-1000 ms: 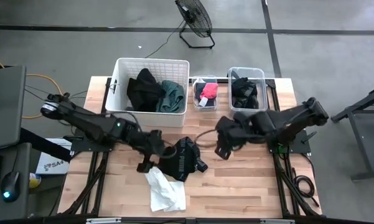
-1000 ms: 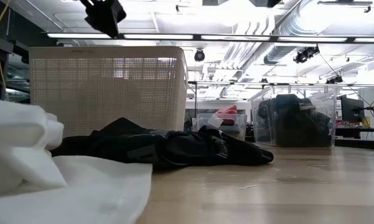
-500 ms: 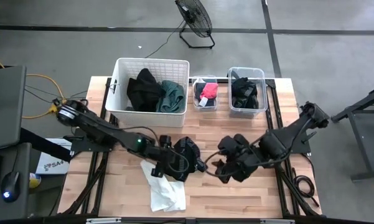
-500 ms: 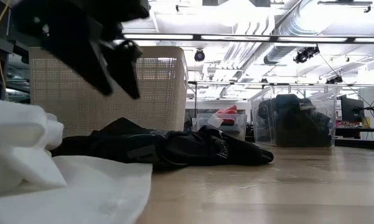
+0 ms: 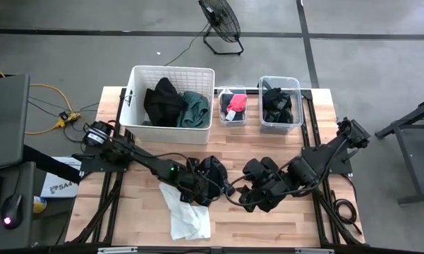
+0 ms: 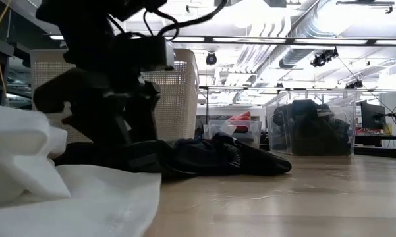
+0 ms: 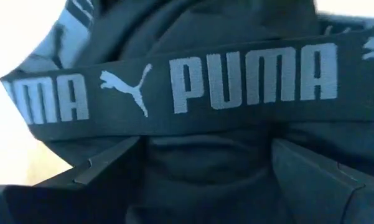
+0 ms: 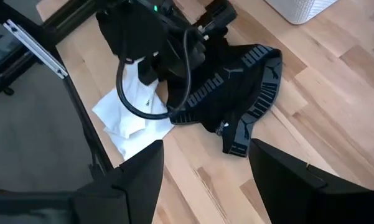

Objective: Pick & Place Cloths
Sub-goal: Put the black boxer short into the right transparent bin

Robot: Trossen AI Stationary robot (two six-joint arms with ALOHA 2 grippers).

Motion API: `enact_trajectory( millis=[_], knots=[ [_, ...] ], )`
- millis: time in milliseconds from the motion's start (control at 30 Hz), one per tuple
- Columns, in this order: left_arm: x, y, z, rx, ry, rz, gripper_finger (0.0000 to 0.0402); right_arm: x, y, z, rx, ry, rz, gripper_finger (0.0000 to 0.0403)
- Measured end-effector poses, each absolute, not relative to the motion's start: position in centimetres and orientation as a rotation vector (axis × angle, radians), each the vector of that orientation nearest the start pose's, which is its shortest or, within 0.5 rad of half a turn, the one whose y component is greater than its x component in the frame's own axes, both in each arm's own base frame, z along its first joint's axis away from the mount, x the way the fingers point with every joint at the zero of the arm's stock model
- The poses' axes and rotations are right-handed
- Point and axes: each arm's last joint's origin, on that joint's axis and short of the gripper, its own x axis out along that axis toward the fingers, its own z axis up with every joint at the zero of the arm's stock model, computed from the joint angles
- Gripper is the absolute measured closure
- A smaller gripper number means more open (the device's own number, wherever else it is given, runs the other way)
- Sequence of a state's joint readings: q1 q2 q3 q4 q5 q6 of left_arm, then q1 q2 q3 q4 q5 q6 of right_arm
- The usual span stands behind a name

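A black garment (image 5: 217, 175) with a lettered waistband lies crumpled on the wooden table, beside a white cloth (image 5: 188, 217) nearer the near edge. My left gripper (image 5: 200, 185) is down on the garment's left part, open; in the left wrist view the garment (image 7: 193, 25) fills the picture. My right gripper (image 5: 248, 197) hovers open just right of the garment, touching nothing; the right wrist view looks across the garment (image 8: 236, 87) and the white cloth (image 8: 127, 118). Black and teal cloths lie in the white basket (image 5: 135, 99). My left gripper (image 7: 205, 180) comes down on the black garment from above, slanting from the table's left. Its open fingers (image 7: 106, 165) stand on either side of a bunched fold just under the lettered waistband (image 7: 236, 87). The garment lies slack on the table (image 6: 283, 191).
The white slatted basket stands at the far left of the table. Two clear tubs sit to its right, the small one (image 5: 232, 106) with a red-pink piece, the other (image 5: 280, 102) with black cloth. Bare wood (image 5: 268, 226) lies along the near right part.
My left gripper has moved toward the table's right and come down onto the black garment. My right gripper has swung toward the near edge and toward the garment. The garment and the white cloth have stayed where they were.
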State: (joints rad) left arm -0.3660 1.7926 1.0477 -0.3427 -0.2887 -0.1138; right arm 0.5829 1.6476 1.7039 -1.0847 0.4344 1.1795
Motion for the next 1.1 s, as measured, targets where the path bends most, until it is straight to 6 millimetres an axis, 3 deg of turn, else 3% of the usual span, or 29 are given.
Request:
enact_trajectory(
  millis=[167, 300, 433, 667, 833, 1100],
  knots=[
    [32.7, -11.8, 14.3, 0.196, 1.062, -0.032, 0.0078, 28.5, 17.3, 36.0, 0.618, 0.805, -0.379, 0.0177],
    [32.7, -11.9, 13.5, 0.164, 1.088, -0.034, 0.0122, 28.7, 17.5, 36.2, 0.635, 0.787, -0.364, 0.0177],
    [32.7, -11.9, 13.5, 0.157, 1.090, -0.033, 0.0197, 28.8, 17.5, 36.2, 0.642, 0.780, -0.359, 0.0177],
    [32.4, -11.8, 14.6, 0.213, 1.067, -0.080, 0.0368, 28.7, 17.6, 36.2, 0.641, 0.780, -0.355, 0.0177],
    [32.0, -11.6, 16.5, 0.251, 1.048, -0.123, 0.0368, 28.2, 18.7, 36.1, 0.646, 0.791, -0.339, 0.0177],
    [31.5, -11.3, 23.8, 0.296, 0.845, -0.113, 0.0368, 27.6, 21.2, 35.0, 0.637, 0.732, -0.378, 0.0177]
  ],
)
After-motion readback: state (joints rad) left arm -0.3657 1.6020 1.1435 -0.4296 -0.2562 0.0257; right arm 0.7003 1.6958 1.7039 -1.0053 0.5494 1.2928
